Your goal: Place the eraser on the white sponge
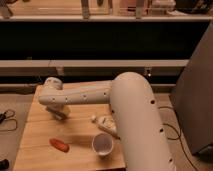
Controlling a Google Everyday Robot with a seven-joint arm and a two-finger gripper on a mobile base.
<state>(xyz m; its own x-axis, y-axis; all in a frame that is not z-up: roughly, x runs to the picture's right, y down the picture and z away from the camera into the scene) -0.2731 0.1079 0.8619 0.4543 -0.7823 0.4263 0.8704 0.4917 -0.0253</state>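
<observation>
One claw (59, 112) low over table (37, 132), state unclear; one cup (102, 145), one bottle (108, 125), one red object (59, 145)

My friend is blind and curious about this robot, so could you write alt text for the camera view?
A large white robot arm reaches across a wooden table, its hand low over the table's left half. Nearer the front sit a white cup, a small red-orange object and a white bottle.

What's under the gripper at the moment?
The gripper sits low over the wooden table, far-left side. Only tabletop wood shows around it; anything directly beneath is hidden by the gripper itself.
</observation>
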